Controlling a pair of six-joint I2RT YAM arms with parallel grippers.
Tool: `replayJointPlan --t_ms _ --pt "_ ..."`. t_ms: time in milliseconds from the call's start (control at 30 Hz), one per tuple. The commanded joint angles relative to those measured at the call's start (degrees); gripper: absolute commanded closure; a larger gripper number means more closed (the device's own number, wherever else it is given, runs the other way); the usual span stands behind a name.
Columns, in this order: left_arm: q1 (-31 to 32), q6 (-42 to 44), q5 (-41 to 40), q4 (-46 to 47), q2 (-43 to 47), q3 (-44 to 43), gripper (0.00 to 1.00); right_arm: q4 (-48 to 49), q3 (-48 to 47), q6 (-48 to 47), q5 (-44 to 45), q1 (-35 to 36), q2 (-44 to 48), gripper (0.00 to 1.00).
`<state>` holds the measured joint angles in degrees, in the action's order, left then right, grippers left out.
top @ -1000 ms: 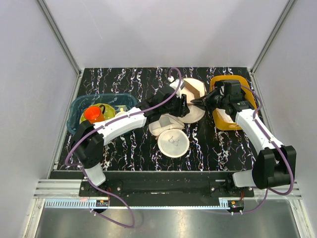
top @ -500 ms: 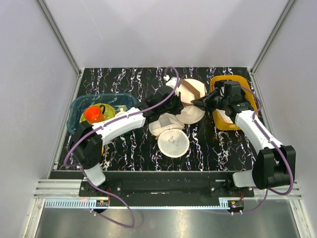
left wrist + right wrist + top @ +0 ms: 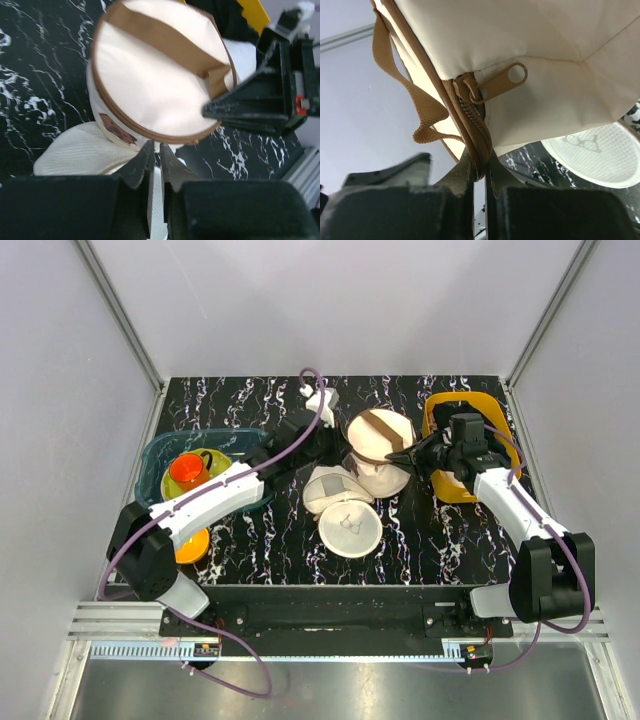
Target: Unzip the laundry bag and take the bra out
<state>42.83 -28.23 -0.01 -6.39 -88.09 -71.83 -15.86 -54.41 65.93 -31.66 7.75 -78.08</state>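
Top view: laundry bag (image 3: 378,435) tilted, mid-table. Left gripper (image 3: 340,448) at its 9 o'clock, right gripper (image 3: 395,454) at 4 o'clock.
Left wrist: jaws nearly together at the bag's 6 o'clock rim; grip unclear.
Right wrist: jaws pinching the brown zipper band (image 3: 470,127).

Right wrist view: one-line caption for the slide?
Right gripper pinches the zipper band of the cream laundry bag, near its loose pull tab.

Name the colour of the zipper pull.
The zipper pull is tan-brown; the right wrist view shows it best.
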Motion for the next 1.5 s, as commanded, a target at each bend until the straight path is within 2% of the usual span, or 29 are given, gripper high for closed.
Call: replayJointPlan --t_ms 0,67,133,233,267,333,533,667,800,1300,1467 --pt "3.9 -0.1 0.3 3.9 2.0 2.0 0.79 2.8 -3.7 5.9 -5.0 -0.7 -0.4 1.0" --pt "6.1 0.5 -4.4 3.5 2.1 2.1 0.76 4.6 -4.0 11.6 -7.0 -1.0 -1.5 1.0" --pt "7.2 2.0 -6.5 5.8 3.4 3.9 0.68 5.0 -5.8 14.6 -8.1 -1.0 -2.2 1.0" --pt "7.3 4.0 -4.6 8.7 4.9 5.8 0.42 1.9 -9.6 14.6 -8.0 -1.2 -4.0 1.0" --pt "7.3 4.8 -3.4 7.0 4.8 4.8 0.39 1.4 -10.3 14.6 -7.7 -1.2 -4.5 1.0" --pt "7.1 5.4 -3.1 2.6 4.2 2.2 0.42 1.2 -10.7 15.8 -7.4 -1.3 -4.6 1.0" --pt "6.3 0.5 -5.3 7.6 4.3 3.7 0.44 2.9 -11.1 17.3 -8.0 -1.6 -5.0 1.0" --pt "6.5 1.9 -5.5 6.5 0.6 -4.2 0.48 3.4 -10.2 17.8 -7.8 -1.6 -4.4 1.0" --pt "6.7 3.4 -5.9 -0.4 -5.1 -10.9 0.49 3.4 -10.5 17.3 -7.1 -1.7 -3.7 1.0" --pt "7.8 2.9 -8.3 0.1 -7.7 -10.9 0.51 4.0 -9.7 17.9 -6.4 -1.7 -2.9 1.0" --pt "7.8 1.9 -11.5 1.3 -8.6 -12.4 0.52 4.8 -9.0 18.4 -6.4 -1.8 -2.3 1.0"
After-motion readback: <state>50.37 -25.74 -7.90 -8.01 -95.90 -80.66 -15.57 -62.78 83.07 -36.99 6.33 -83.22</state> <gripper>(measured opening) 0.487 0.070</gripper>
